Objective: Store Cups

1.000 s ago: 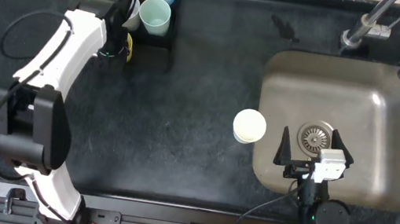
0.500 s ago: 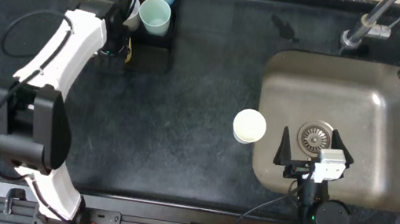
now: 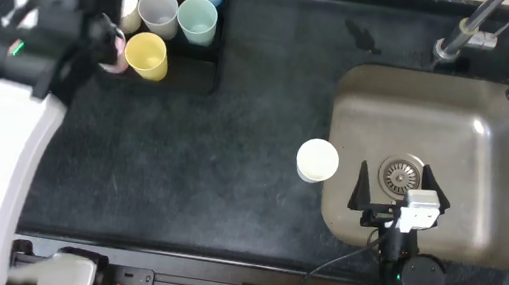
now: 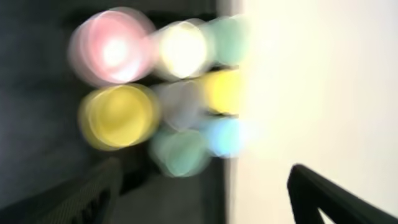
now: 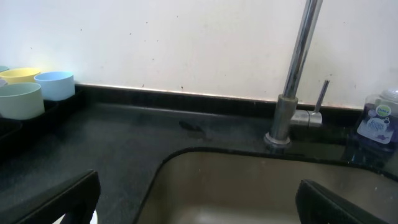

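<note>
Looking from above, we find the white cup [image 3: 317,160] upright on the bench [image 3: 227,189] at the rim of the sink [image 3: 499,129], just left of the right gripper [image 3: 397,191], whose fingers are apart and empty. The left gripper [image 4: 205,168], fingers apart too, hangs over the cup rack [image 3: 200,69], well apart; we judge the right arm nearer.

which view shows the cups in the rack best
The top view: nearly all the cups sit laid out from above, colours distinct. The left wrist view looks down on them too, but outlines are hard to separate. The right wrist view catches a few from the side.
</note>
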Tool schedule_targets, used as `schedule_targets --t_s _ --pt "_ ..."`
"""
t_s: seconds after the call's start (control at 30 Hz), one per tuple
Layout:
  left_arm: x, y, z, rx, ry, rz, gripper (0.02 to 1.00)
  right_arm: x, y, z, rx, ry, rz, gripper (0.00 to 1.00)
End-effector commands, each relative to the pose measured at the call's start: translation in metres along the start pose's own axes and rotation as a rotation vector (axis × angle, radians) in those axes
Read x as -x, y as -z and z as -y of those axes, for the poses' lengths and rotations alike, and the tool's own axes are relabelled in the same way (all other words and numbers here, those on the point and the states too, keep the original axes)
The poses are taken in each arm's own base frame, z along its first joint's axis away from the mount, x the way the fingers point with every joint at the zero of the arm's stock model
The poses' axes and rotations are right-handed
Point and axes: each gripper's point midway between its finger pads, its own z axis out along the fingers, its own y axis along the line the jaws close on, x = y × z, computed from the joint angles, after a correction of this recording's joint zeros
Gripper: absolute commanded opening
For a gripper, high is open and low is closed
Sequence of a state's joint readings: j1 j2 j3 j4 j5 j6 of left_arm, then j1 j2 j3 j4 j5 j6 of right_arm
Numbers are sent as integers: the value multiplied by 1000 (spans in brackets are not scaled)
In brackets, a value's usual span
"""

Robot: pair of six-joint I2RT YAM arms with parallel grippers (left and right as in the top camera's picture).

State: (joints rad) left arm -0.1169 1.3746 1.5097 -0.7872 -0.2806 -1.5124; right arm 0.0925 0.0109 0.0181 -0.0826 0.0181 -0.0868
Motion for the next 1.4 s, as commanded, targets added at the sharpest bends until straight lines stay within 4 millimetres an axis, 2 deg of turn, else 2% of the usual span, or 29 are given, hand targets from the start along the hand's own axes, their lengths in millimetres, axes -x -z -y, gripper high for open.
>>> schedule_targets --t_s 0.03,0.13,0.2,0.27,0.47,0.57,0.7,0.83,1.1,1.4 --pt "21 41 34 -237 -532 129 936 -4 0 0 -2 3 0 998" --pt "11 61 45 -431 -778 173 1000 -4 0 0 -2 3 0 998" --pt "3 69 39 -543 -876 213 1000 -4 0 0 -2 3 0 996" --pt "-1 74 26 -621 -909 255 998 -4 0 0 -2 3 0 998" --pt "-12 83 -35 -787 -906 322 998 -4 0 0 -2 3 0 998" --pt "-30 88 -63 -859 -1097 346 1000 -4 0 0 -2 3 0 998" --pt "-37 90 -89 -874 -1236 397 1000 -4 0 0 -2 3 0 993" --pt "-36 92 -107 -871 -1277 429 1000 -4 0 0 -2 3 0 998" --pt "-36 70 -145 -814 -1296 398 1000 -4 0 0 -2 3 0 993" --pt "-33 57 -176 -795 -1272 389 1000 -4 0 0 -2 3 0 998"
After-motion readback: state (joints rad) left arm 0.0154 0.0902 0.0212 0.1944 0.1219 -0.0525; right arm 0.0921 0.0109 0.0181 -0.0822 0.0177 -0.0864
